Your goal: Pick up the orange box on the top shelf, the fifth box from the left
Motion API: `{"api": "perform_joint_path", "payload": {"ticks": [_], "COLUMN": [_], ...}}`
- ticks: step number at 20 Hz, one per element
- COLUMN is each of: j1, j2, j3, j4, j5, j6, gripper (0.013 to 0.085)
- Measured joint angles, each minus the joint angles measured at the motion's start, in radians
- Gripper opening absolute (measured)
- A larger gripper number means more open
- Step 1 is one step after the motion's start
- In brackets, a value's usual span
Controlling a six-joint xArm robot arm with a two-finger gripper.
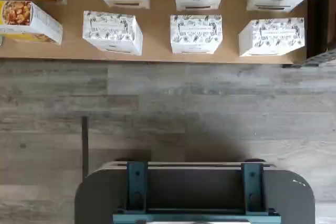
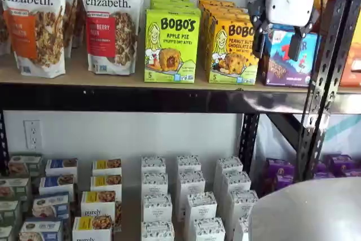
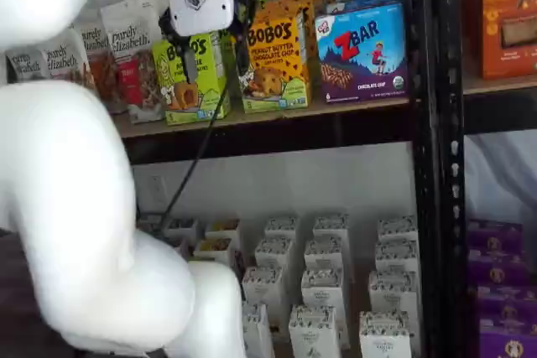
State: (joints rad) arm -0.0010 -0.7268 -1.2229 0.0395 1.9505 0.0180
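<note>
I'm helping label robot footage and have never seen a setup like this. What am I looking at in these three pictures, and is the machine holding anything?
It is a robot arm that takes boxed goods from store shelves. Two pictures come from fixed cameras facing the shelves; the third comes from a camera on the arm's wrist, looking down at the floor and the small white boxes on the lower level.

The white body with two black fingers is the end effector, also seen in the other shelf view. It hangs open in front of the top shelf and holds nothing.

On that shelf stand granola bags, a green apple pie box, the orange box of peanut butter chocolate chip bites, and a blue ZBar box.
</note>
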Motion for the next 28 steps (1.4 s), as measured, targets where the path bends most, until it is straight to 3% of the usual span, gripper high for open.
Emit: {"api": "perform_joint_path", "payload": {"ticks": [1, 2, 3, 5, 10, 13, 17, 23, 28], "j1": [-0.010, -0.077, -0.097, -0.102, -0.080, -0.040, -0.019, -0.045, -0.096], "j2": [-0.001, -0.011, -0.014, -0.015, -0.019, -0.025, -0.022, 0.012, 0.042], "j3": [0.001, 0.013, 0.017, 0.017, 0.020, 0.032, 0.050, 0.062, 0.067], "j4": [0.014, 0.100, 0.130, 0.143, 0.117, 0.060, 0.013, -0.004, 0.028], "j5": [-0.001, -0.012, -0.017, -0.019, -0.033, -0.071, -0.143, -0.259, -0.367], "j6": [-0.005, -0.036, -0.047, -0.051, -0.042, -0.024, -0.019, -0.049, -0.099], "gripper": [0.0850, 0.0850, 0.0850, 0.0850, 0.0850, 0.0850, 0.0850, 0.0850, 0.0850]}}
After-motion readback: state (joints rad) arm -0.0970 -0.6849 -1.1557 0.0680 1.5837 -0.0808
